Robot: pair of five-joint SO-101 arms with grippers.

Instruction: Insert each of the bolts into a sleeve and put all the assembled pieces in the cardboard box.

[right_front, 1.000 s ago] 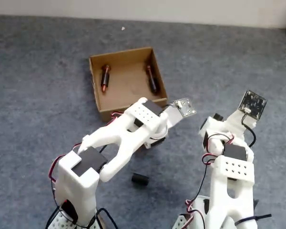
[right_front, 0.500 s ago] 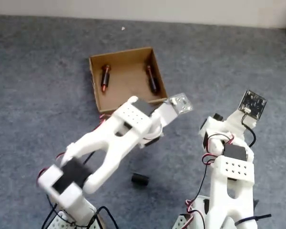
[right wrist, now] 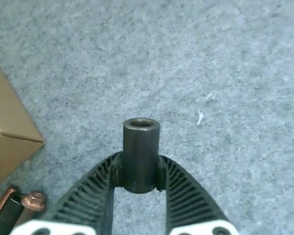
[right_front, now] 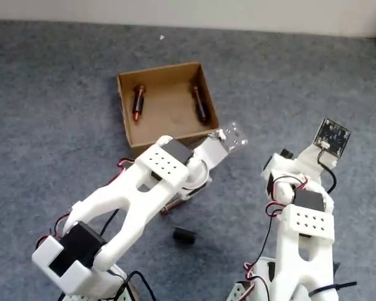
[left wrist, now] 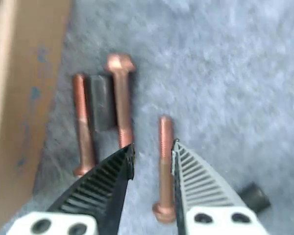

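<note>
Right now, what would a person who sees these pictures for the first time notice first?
The right gripper is shut on a black sleeve over the grey carpet. The left gripper is open around a copper bolt lying on the carpet, beside two more bolts and a second sleeve. In the cardboard box lie two assembled pieces.

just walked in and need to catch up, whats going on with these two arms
The right gripper holds a black sleeve. The left gripper is open near the cardboard box, its fingers on either side of a copper bolt that lies on the carpet. A second bolt, a third bolt and a second sleeve lie beside the box, and a loose sleeve lies between the arms. One assembled piece and another assembled piece are already in the box.
</note>
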